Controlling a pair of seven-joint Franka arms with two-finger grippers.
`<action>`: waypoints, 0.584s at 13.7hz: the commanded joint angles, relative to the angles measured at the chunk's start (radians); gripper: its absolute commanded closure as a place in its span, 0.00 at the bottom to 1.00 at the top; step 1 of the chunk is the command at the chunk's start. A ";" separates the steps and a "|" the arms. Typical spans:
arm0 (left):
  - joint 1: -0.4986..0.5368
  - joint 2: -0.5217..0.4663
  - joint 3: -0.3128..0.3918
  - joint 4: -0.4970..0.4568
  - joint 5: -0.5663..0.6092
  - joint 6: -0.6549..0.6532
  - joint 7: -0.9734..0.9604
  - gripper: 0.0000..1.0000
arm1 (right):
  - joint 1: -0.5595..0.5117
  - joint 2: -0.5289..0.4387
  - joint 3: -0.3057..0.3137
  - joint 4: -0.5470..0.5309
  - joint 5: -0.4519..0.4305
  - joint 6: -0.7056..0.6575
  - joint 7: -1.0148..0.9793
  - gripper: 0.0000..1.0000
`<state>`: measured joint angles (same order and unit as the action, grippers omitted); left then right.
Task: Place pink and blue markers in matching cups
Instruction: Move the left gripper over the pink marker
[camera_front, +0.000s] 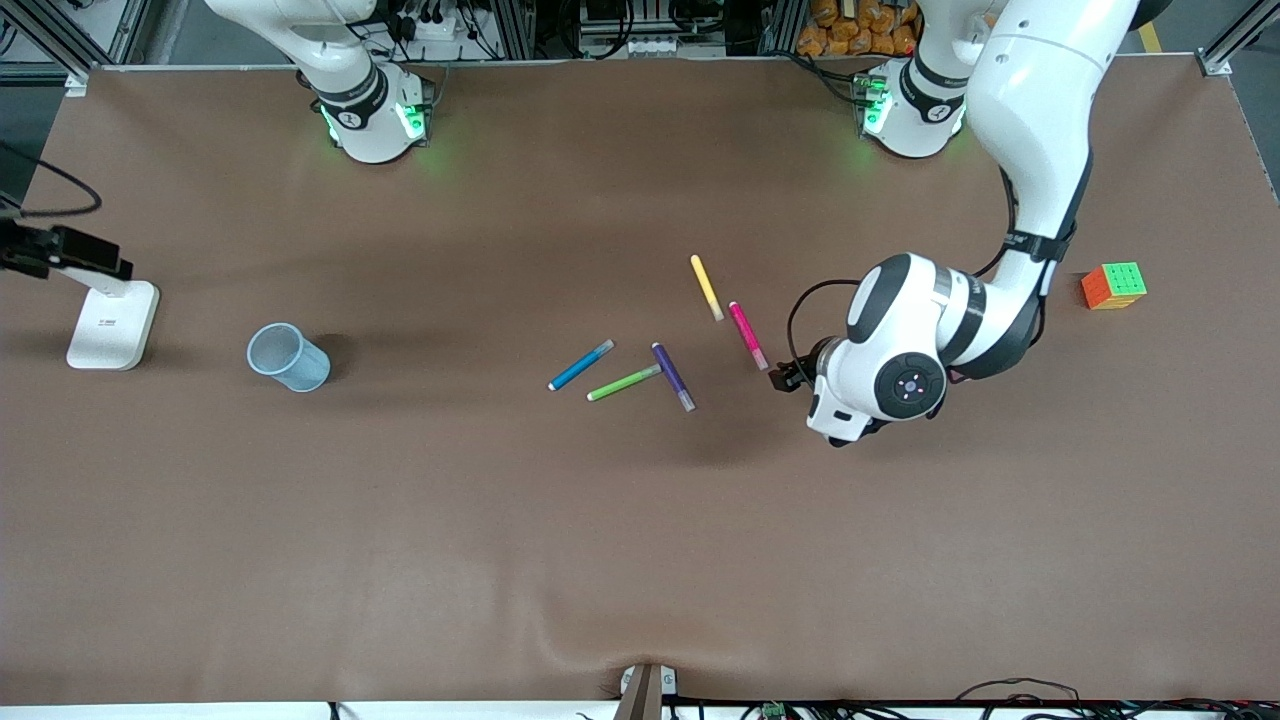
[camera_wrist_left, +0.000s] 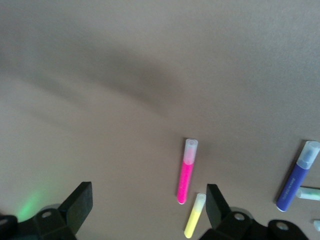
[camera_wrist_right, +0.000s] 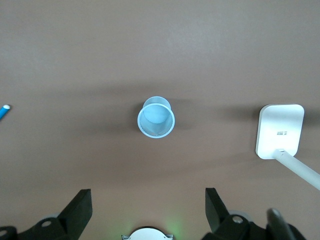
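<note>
The brown surface (camera_front: 400, 560) ran wide, with long bare stretches on the side nearest the front camera. Five markers lay in a loose cluster near the middle. The pink marker (camera_front: 747, 335) lay flat, close beside the yellow marker (camera_front: 707, 287), the two nearly parallel but not touching; the yellow one sat a little farther from the front camera. Toward the right arm's end of the cluster lay the blue marker (camera_front: 580, 365), with the green marker (camera_front: 624, 382) just beside it and the purple marker (camera_front: 673, 376) meeting the green one's end or nearly so. Open room separated the pink marker from the purple one.

The light blue cup (camera_front: 289, 357) stood upright and alone toward the right arm's end, well apart from the markers, with bare surface on every side. A white stand base (camera_front: 113, 324) sat nearer that end's edge. A colour cube (camera_front: 1113, 285) rested toward the left arm's end, well apart from everything. No pink cup could be made out in any view.

The left gripper (camera_wrist_left: 148, 207) hung low over the surface just beside the pink marker's capped end, its jaws spread wide and holding nothing; its wrist view showed the pink and yellow markers lying between the two fingers (camera_wrist_left: 77, 205). The right gripper (camera_wrist_right: 148, 210) was moving high over the light blue cup, its jaws likewise wide open and empty, the cup's mouth facing up at it.
</note>
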<state>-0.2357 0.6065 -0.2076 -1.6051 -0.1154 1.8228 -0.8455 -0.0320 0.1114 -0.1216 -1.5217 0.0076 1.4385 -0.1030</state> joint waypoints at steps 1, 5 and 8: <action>-0.014 0.022 0.002 0.008 -0.024 0.013 -0.026 0.00 | -0.035 0.059 0.013 0.052 -0.003 -0.010 -0.014 0.00; -0.016 0.035 0.002 -0.030 -0.049 0.091 -0.030 0.00 | -0.048 0.119 0.011 0.052 -0.003 0.006 -0.014 0.00; -0.017 0.035 0.002 -0.032 -0.052 0.095 -0.030 0.00 | -0.059 0.120 0.013 0.048 0.006 -0.004 0.002 0.00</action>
<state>-0.2476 0.6514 -0.2076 -1.6263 -0.1479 1.9027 -0.8615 -0.0670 0.2227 -0.1227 -1.5021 0.0074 1.4531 -0.1035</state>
